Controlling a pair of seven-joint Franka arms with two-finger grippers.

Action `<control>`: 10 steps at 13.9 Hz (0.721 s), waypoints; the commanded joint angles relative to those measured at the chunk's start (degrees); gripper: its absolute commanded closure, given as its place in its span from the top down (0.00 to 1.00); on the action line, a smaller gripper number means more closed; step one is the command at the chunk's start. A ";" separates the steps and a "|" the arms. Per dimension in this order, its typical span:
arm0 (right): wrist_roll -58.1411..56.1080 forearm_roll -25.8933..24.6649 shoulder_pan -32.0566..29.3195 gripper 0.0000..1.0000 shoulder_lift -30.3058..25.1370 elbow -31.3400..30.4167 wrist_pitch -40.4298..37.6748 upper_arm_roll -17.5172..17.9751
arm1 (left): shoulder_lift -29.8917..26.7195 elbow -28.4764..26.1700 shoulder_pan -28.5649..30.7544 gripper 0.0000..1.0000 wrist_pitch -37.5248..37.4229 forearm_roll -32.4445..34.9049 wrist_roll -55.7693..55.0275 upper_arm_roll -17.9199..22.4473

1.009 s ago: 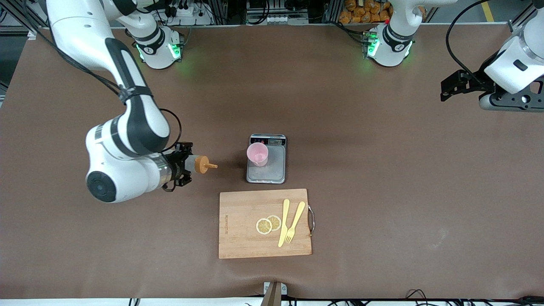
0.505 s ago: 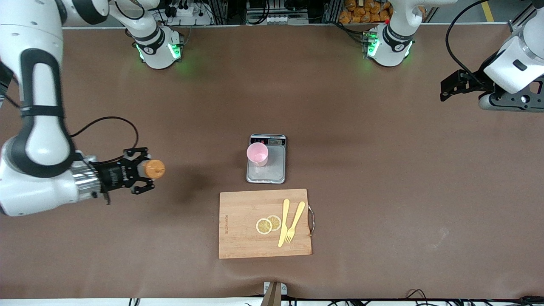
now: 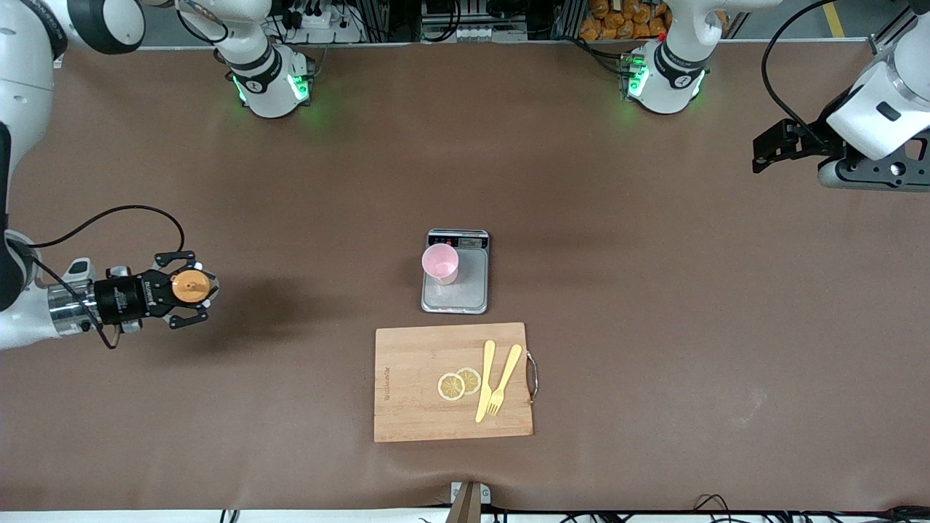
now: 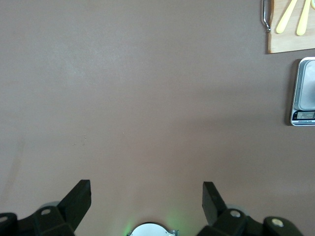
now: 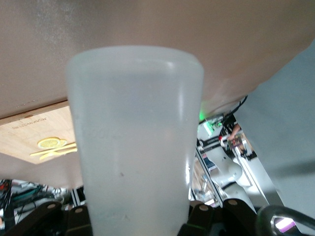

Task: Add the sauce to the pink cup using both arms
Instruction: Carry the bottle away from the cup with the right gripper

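**Bottle gripped upright, well apart from the cup**

Front view: my right pincer [image 3: 187,288] is clamped on the sauce bottle [image 3: 190,286], orange cap facing up at the camera, over the table [image 3: 654,327] toward the right arm's end. I judge that upright hold keeps sauce from dripping. The pink cup [image 3: 440,263] stands on the scale [image 3: 465,290], presumably so the added sauce can be weighed. The cutting board [image 3: 414,392] lies nearer the camera. My left pincer [image 4: 146,194] waits with fingers spread wide, holding nothing, over bare table.
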 commanded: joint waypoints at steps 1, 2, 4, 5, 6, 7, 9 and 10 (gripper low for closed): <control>-6.33 4.09 -5.31 0.00 3.52 -0.16 -3.30 1.32 | -0.16 0.72 0.42 1.00 -1.06 -0.39 1.40 -0.12; -9.49 4.18 -6.98 0.00 5.36 -0.16 -4.00 1.32 | -0.16 0.72 0.42 1.00 -1.15 -0.39 1.40 -0.12; -15.39 4.44 -9.62 0.00 8.88 -0.07 -5.76 1.32 | -0.25 0.72 0.33 1.00 -1.15 -0.39 1.31 -0.12; -18.11 4.97 -10.59 0.00 10.73 -0.07 -6.72 1.32 | -0.25 0.72 0.33 1.00 -1.15 -0.39 1.31 -0.12; -20.66 5.06 -11.47 0.00 12.48 -0.07 -7.60 1.32 | -0.25 0.72 0.33 1.00 -1.41 -0.39 1.23 -0.12; -22.34 5.06 -12.00 0.00 13.46 -0.16 -7.70 1.32 | -0.25 0.72 0.33 1.00 -1.85 -0.39 1.31 -0.12; -23.58 5.06 -12.18 0.00 14.34 -0.16 -8.49 1.32 | -0.16 0.72 0.33 1.00 -1.85 -0.39 1.40 -0.12; -24.37 4.97 -12.45 0.00 15.30 -0.16 -8.75 1.32 | -0.16 0.72 0.33 1.00 -1.85 -0.39 1.40 -0.12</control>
